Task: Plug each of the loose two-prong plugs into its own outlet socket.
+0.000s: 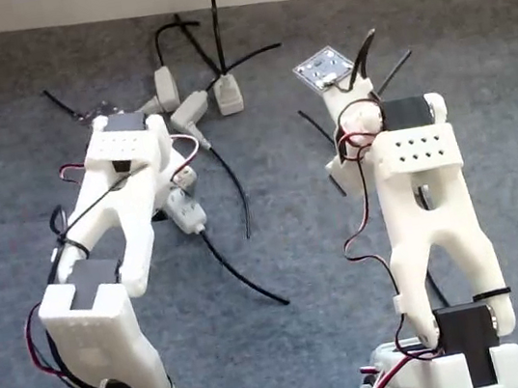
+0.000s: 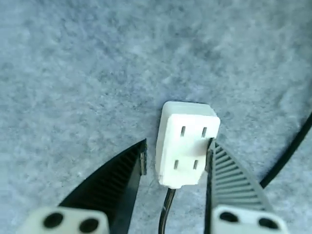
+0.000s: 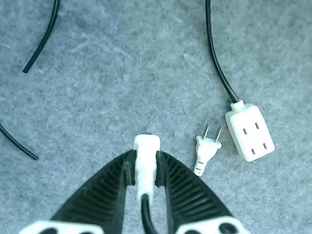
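A white outlet socket with two pairs of slots lies on the grey carpet between the fingers of my left gripper. That gripper is open, with one finger close against the socket's side and a gap at the other. From above, the left gripper hangs over this socket. My right gripper is shut on a white plug whose black cord runs back between the fingers. Beside it lie a loose two-prong plug and another white socket.
Two more white sockets and a plug lie at the back of the carpet. Black cords trail across the middle. A shiny square plate sits on the right arm.
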Available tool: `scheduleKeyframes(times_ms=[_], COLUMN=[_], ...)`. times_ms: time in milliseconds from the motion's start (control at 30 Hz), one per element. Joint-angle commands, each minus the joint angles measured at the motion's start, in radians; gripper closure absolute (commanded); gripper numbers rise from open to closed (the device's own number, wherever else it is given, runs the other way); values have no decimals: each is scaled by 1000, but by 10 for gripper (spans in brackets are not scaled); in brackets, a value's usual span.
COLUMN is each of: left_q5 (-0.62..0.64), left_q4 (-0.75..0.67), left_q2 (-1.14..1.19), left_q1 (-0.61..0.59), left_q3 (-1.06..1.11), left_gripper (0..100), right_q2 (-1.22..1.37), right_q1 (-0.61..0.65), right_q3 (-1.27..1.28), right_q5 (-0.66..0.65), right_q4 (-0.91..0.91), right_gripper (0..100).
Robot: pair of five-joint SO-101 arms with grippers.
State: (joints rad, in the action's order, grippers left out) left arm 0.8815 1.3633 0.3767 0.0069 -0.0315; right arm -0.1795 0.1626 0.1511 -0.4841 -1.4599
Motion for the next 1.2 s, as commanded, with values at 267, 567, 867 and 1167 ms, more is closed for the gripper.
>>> scheduleKeyframes(times_ms=[267,567,867,1167], left_q5=[-40,-72,-126,-212], left_q4=[-28,-28,11,-15], left_q2=[8,-8,-2,-5], left_q1=[27,56,151,157], left_q3=[-18,-21,-30,-31], left_gripper=[806,812,978,993], right_q2=[-36,-36,-36,-61], right_q1=[-12,-12,-13,-41], right_q3=[-8,-8,-8,-45], right_q5=[-9,-8,-8,-8], right_q4=[12,12,10,-59], right_gripper=[991,991,991,991])
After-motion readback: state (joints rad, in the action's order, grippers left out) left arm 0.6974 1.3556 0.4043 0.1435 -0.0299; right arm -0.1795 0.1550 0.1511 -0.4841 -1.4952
